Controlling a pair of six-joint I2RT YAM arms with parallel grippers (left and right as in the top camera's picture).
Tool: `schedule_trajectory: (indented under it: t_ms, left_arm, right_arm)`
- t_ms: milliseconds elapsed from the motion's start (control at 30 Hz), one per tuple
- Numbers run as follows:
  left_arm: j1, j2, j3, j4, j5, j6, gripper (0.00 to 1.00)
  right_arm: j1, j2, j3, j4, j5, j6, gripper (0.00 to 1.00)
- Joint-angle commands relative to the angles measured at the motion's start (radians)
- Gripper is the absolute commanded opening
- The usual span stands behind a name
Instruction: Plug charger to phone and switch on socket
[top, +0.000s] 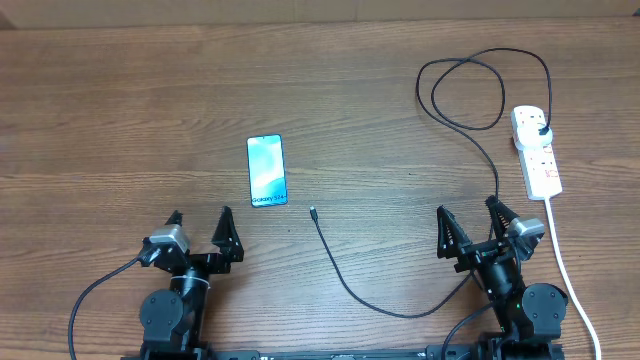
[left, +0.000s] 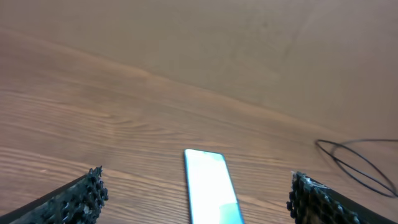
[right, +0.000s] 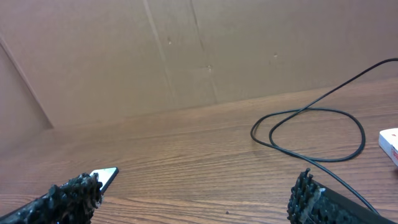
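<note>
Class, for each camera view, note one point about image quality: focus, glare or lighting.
Overhead: evenly lit and sharp, with the dark text on the phone visible. Left wrist: soft overall, the phone screen washed out to a pale glow. Right wrist: crisper, the loop of the charger in clear focus.

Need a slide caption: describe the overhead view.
Charger in socket, its tip short of phone; left pincer and right pincer open.
</note>
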Motion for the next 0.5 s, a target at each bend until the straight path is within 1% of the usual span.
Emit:
schedule_trajectory:
  t_ms: [0,67,133,267,467]
  left_arm:
    - [0.005,-0.008,0.004,0.003,0.133,0.005,1.00]
    - [0.005,-0.007,0.023,-0.017,0.167,0.000,1.00]
    - [0.005,-0.003,0.050,-0.043,0.166,0.001,1.00]
    - [0.005,0.045,0.155,-0.127,0.162,0.059,1.00]
    - [0.005,0.243,0.367,-0.237,0.157,0.162,1.00]
  right_arm:
    - [0.004,-0.008,-0.011,0.005,0.011,-0.005,1.00]
    - [0.004,-0.008,-0.011,0.005,0.011,-0.005,1.00]
    - [0.004,-0.008,-0.011,0.005,0.011,-0.005,1.00]
    - [0.004,-0.008,-0.011,0.005,0.011,-0.005,1.00]
    - [0.004,-0.008,-0.011,0.005,0.011,-0.005,1.00]
